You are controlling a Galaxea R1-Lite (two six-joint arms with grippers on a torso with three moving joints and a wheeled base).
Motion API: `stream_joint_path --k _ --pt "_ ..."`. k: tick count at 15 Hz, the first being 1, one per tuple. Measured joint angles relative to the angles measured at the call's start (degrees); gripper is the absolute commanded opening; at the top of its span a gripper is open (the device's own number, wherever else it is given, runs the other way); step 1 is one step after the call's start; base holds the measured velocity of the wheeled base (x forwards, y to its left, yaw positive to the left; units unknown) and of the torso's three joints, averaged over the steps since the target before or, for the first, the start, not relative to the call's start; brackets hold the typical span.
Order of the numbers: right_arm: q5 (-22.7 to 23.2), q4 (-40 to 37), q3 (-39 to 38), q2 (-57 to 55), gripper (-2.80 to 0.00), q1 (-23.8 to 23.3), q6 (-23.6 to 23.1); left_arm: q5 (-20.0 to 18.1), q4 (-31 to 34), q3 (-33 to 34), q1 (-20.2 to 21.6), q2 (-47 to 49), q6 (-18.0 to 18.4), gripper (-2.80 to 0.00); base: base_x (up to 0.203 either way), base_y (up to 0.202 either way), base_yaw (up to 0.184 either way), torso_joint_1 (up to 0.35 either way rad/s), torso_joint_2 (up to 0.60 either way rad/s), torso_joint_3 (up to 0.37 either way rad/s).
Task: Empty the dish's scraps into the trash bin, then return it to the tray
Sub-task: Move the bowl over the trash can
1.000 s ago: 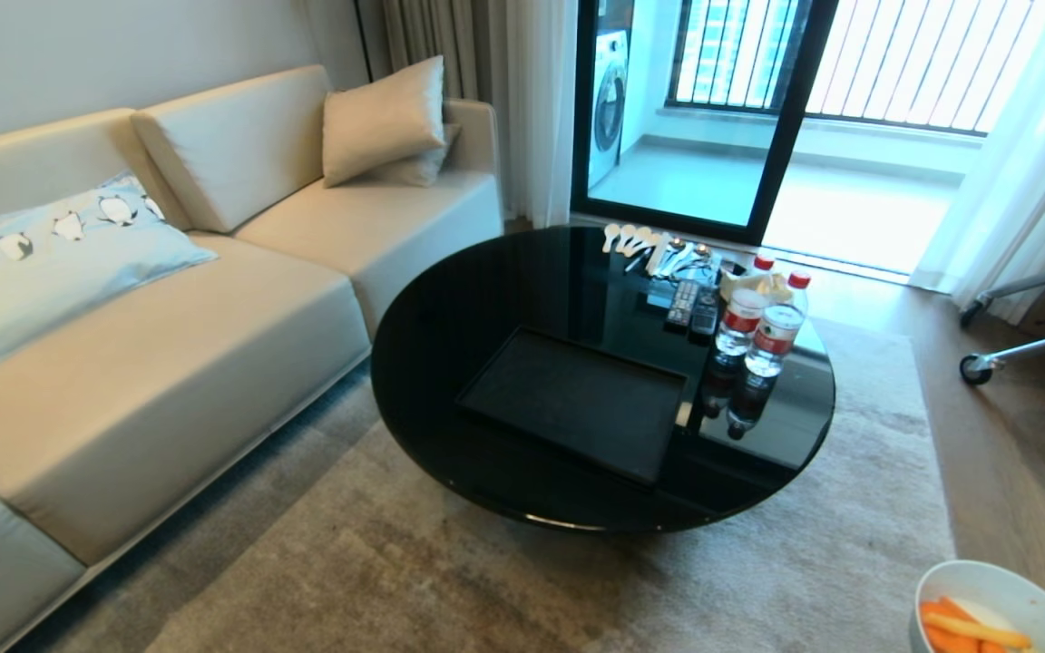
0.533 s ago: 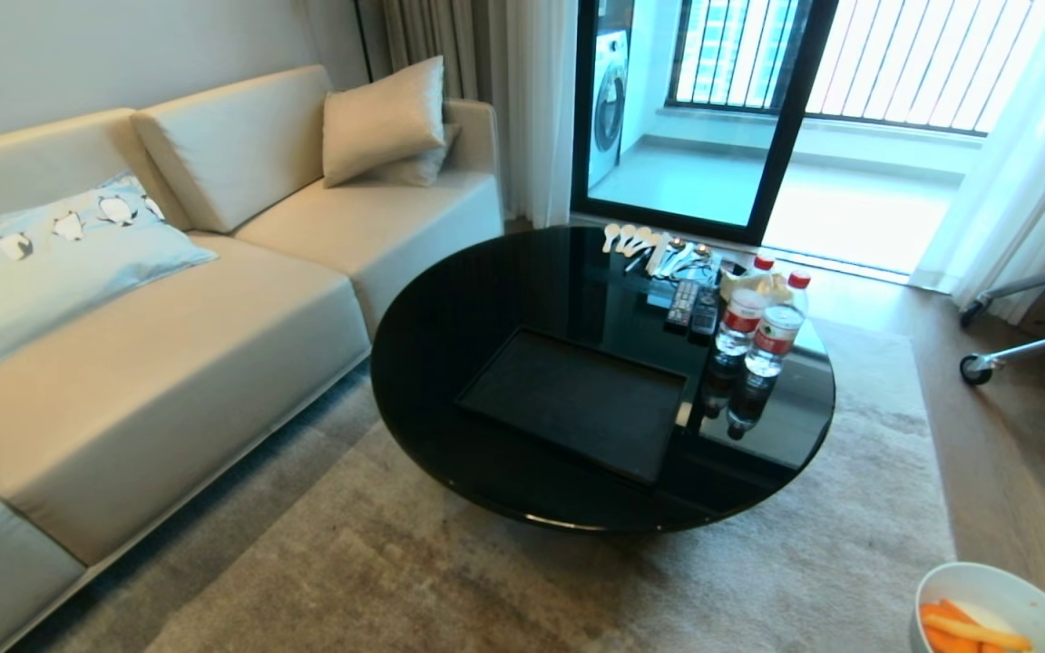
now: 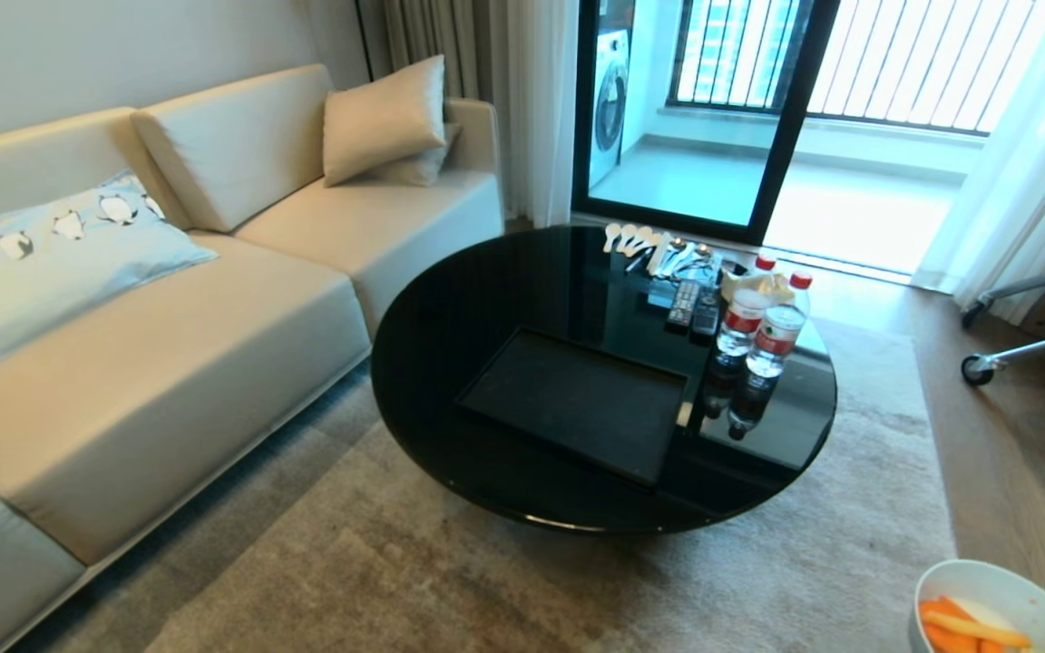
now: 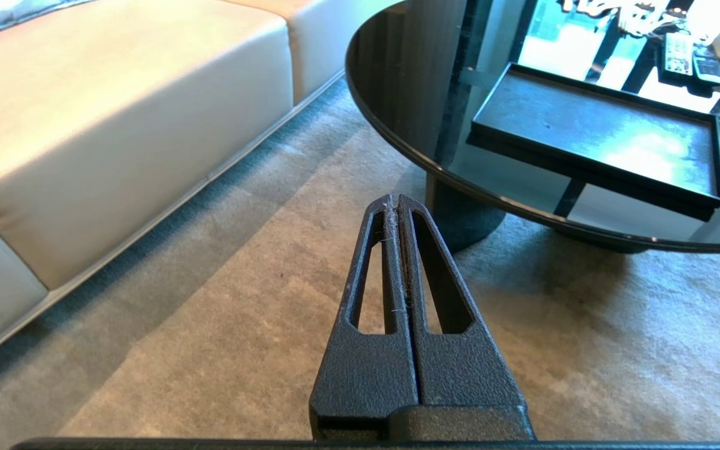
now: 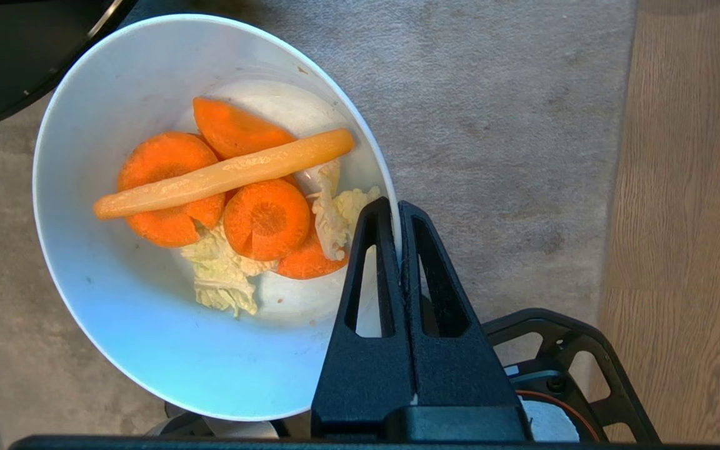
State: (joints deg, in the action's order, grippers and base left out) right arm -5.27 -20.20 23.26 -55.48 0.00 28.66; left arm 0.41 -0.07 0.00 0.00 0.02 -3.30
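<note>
White glossy ceramic dish [image 5: 147,300] pinched at rim by right gripper [image 5: 399,215], jaws clamped tight on thin wall, lower right corner of head view over beige carpet [image 3: 486,580]. Orange carrot slices and pale cabbage scraps [image 5: 241,206] still inside dish. Flat black rectangular tray [image 3: 577,399] bare at centre of head view on glossy round black table [image 3: 468,308]. Left gripper [image 4: 394,203] pressed closed, holding nothing, above carpet near table edge. Silver trash bin not seen.
</note>
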Motion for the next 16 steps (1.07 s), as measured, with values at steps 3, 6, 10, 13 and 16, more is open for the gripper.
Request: stream_joint_path --k 3,6,10,13,16 --pt "-0.05 -0.06 0.05 0.00 -2.80 0.00 0.02 -0.01 0.00 0.00 0.00 0.00 0.02 -2.80 0.001 0.009 -0.137 0.003 0.00 0.002" --pt "-0.10 -0.09 0.05 0.09 -2.80 0.00 0.02 0.00 -0.01 0.00 0.00 0.00 0.02 -2.80 0.000 0.009 -0.166 0.003 0.00 0.002" --pt "-0.15 -0.06 0.05 0.17 -2.80 0.09 -0.02 0.02 -0.01 0.00 0.00 0.00 0.02 -2.80 -0.001 0.010 -0.165 0.002 0.00 0.002" --pt "-0.16 -0.02 0.06 0.17 -2.80 0.10 -0.02 0.00 -0.01 0.00 0.00 0.00 0.00 -2.80 0.000 0.010 -0.166 0.003 0.00 0.004" --pt "-0.20 -0.05 0.06 0.17 -2.80 0.07 0.00 0.00 -0.01 0.00 0.00 0.00 0.01 -2.80 -0.002 0.010 -0.163 0.001 0.00 0.006"
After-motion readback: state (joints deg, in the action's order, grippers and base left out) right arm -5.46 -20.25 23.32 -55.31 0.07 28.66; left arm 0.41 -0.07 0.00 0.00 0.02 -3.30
